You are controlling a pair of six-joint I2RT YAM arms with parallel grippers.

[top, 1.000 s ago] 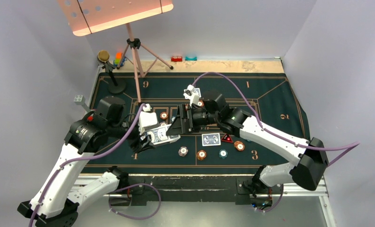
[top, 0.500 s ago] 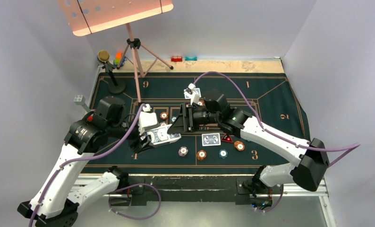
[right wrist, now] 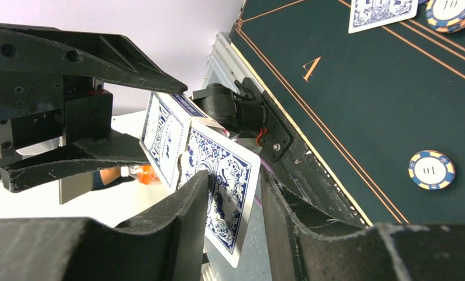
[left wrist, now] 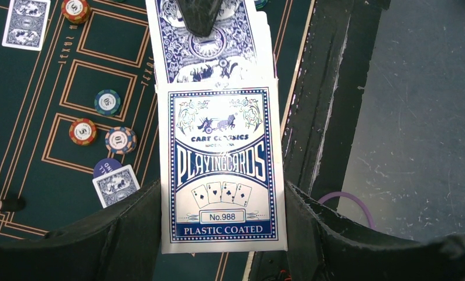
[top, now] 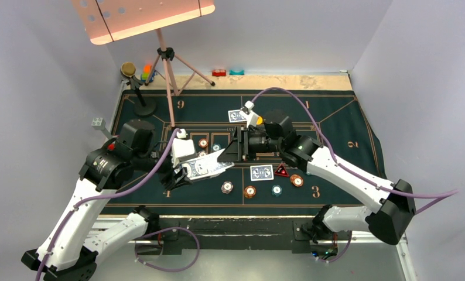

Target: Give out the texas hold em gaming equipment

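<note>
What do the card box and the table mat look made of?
Card box: likely thin printed cardboard, fairly smooth, with crisp straight edges and sharp printing. Table mat: probably matte dark green cloth or felt; its printed surface shows no glare.

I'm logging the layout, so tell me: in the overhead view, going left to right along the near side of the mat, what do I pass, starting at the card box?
Card box in the left gripper → pale chip → orange chip → teal chip → second orange chip.
</note>
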